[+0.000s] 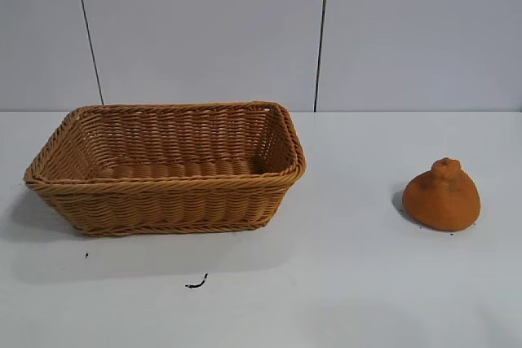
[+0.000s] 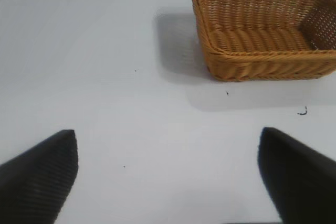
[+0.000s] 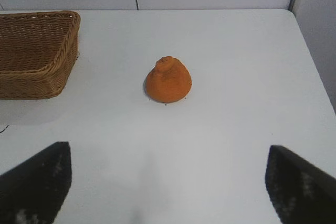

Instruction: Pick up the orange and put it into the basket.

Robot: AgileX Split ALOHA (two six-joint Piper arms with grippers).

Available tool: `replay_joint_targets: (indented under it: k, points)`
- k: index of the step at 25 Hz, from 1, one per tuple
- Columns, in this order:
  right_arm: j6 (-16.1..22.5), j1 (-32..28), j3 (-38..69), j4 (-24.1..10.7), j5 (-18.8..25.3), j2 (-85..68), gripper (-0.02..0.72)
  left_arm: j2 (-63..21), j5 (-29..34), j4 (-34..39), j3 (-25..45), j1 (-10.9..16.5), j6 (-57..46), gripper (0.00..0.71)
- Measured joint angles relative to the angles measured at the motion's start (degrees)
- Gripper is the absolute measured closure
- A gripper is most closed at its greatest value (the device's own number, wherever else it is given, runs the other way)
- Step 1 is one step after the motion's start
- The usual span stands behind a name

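The orange (image 1: 441, 196) is a rough, dome-shaped fruit with a knobbed neck, resting on the white table at the right; the right wrist view shows the orange (image 3: 168, 80) too. At the left stands the light-brown wicker basket (image 1: 167, 200), with nothing inside it; it shows in both wrist views, as basket (image 2: 262, 66) and basket (image 3: 37, 72). My right gripper (image 3: 169, 153) is open above bare table, well short of the orange, with nothing between its fingers. My left gripper (image 2: 168, 140) is open too, over bare table away from the basket. Neither gripper appears in the exterior view.
A white table (image 1: 342, 283) carries everything, with a small black mark (image 1: 196, 284) in front of the basket. A pale panelled wall (image 1: 204, 30) rises behind. The table's right edge (image 3: 315, 66) runs past the orange.
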Motion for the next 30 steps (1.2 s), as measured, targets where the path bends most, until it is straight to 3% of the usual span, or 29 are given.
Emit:
replay_joint_targets:
  k: [8,13,21,30]
  points:
    - [0.0,0.0,0.0,0.0,0.0,0.0,0.01,0.0,0.0,0.0,0.0,0.0,0.0,0.044]
    - [1.19,0.0,-3.32,-2.52,-0.15,3.99,0.01,0.0,0.0,0.0,0.0,0.0,0.0,0.044]
    - [3.72,0.0,-19.49,-2.88,1.14,36.06,0.01,0.0,0.0,0.0,0.0,0.0,0.0,0.044]
    - [3.68,0.0,-42.3,2.91,4.37,75.23,0.01,0.0,0.0,0.0,0.0,0.0,0.0,0.044]
